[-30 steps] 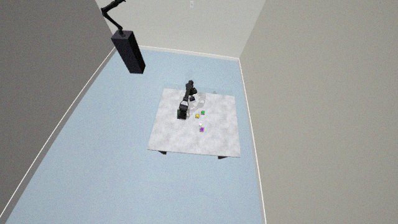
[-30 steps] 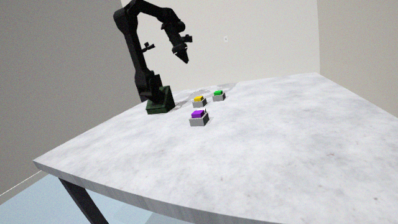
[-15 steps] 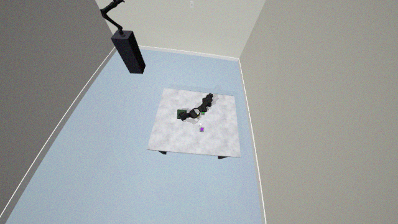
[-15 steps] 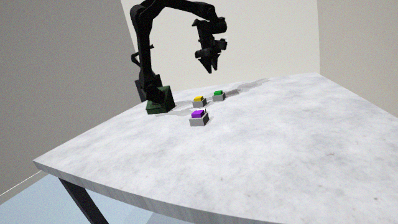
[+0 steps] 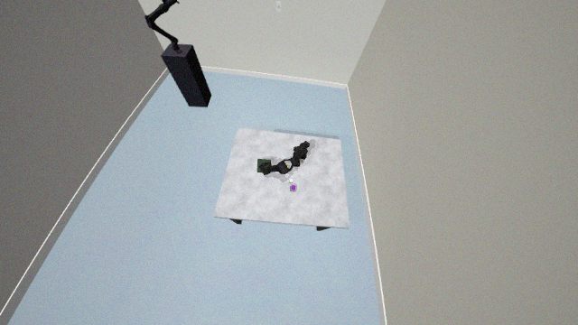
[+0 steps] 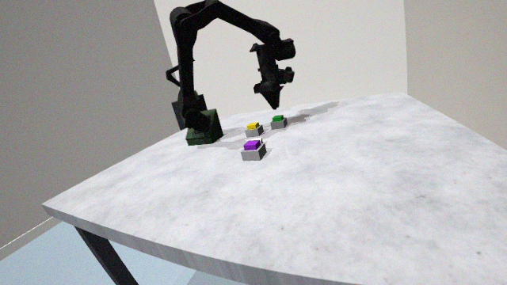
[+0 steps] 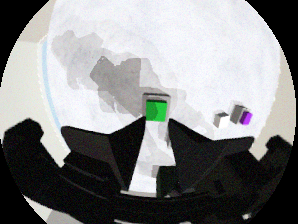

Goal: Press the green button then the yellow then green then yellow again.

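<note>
The green button (image 6: pixel 278 118) (image 7: pixel 156 111) has a grey base and its cap stands up. The yellow button (image 6: pixel 253 126) (image 5: pixel 288 167) stands beside it, nearer the arm's base, cap up; it is hidden in the wrist view. My gripper (image 6: pixel 275 108) (image 7: pixel 157 120) points down above the green button, with a gap below the tips and no contact. Its fingers are partly open, with a narrow space between the tips and nothing held. The arm hides the green button in the top view.
A purple button (image 5: pixel 293 188) (image 6: pixel 252 145) (image 7: pixel 245 118) stands on the table (image 5: pixel 253 199) (image 6: pixel 356 198) nearer the front edge. A small white block (image 5: pixel 291 181) (image 7: pixel 221 119) is close beside it, mostly hidden behind it in the exterior view. The arm's dark green base (image 6: pixel 215 127) stands left of the buttons.
</note>
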Motion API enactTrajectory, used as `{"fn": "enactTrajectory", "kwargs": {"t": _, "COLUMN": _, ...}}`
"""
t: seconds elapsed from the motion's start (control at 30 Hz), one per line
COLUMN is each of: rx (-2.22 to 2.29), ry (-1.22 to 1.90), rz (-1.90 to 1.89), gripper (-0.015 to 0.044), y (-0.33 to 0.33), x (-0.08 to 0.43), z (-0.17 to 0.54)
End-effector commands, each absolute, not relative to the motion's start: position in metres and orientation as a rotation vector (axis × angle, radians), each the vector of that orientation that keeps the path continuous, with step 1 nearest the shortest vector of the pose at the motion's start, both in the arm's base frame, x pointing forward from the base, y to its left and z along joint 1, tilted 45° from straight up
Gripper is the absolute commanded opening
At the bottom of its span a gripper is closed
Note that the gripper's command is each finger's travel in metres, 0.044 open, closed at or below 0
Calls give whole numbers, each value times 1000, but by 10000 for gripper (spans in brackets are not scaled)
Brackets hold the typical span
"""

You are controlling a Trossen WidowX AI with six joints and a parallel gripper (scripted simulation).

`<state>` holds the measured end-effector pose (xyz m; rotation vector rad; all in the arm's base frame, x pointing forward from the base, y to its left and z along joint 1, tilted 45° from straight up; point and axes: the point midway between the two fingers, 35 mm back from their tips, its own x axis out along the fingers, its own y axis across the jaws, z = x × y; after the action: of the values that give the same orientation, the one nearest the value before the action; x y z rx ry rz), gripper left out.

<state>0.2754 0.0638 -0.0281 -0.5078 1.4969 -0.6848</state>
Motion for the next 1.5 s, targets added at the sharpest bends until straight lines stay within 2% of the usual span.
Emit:
{"fn": "enactTrajectory", "kwargs": {"t": 0.0, "rx": -517, "ry": 1496, "rz": -681, "gripper": 20, "y": 62, "x": 275, "z": -31}}
{"fn": "enactTrajectory", "kwargs": {"t": 1.47, "rx": -518, "ry": 1496, "rz": -682, "gripper": 20, "y": 38, "x": 273, "z": -55}}
